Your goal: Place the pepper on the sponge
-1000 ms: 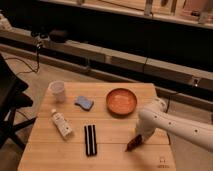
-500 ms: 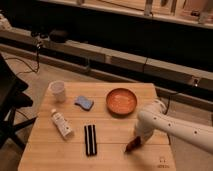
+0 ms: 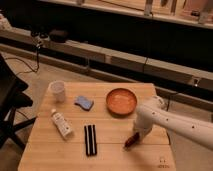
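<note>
The pepper (image 3: 131,141), small and dark red, lies low at the right front of the wooden table (image 3: 105,127), right at the tip of the white arm. My gripper (image 3: 136,135) is down at the pepper's upper end, its fingers hidden by the arm's wrist. The light-blue sponge (image 3: 84,103) lies flat near the table's middle left, well apart from the gripper and the pepper.
An orange bowl (image 3: 121,101) stands at the back right of the table. A white cup (image 3: 58,90) is at the back left, a white bottle (image 3: 61,123) lies at the left front, and a black striped block (image 3: 90,139) lies at the centre front. A dark chair (image 3: 10,100) is at the left.
</note>
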`<state>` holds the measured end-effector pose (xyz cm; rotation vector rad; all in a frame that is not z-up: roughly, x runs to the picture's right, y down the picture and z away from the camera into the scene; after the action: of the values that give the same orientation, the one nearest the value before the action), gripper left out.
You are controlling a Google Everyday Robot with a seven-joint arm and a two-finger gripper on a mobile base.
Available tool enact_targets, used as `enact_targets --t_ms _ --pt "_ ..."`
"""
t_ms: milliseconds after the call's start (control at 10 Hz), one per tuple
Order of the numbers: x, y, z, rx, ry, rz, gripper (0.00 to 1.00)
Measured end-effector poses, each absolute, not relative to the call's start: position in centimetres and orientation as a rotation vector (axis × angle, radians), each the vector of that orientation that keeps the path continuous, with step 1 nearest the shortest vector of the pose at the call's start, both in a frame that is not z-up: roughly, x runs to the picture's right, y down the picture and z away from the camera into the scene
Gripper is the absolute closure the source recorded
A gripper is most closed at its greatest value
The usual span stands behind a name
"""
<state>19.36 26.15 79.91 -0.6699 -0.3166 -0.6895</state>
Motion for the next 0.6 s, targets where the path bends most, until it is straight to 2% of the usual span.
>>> enact_targets --t_ms 600 --pt "18.2 23.9 79.6 -0.659 -0.330 -0.752 1.00"
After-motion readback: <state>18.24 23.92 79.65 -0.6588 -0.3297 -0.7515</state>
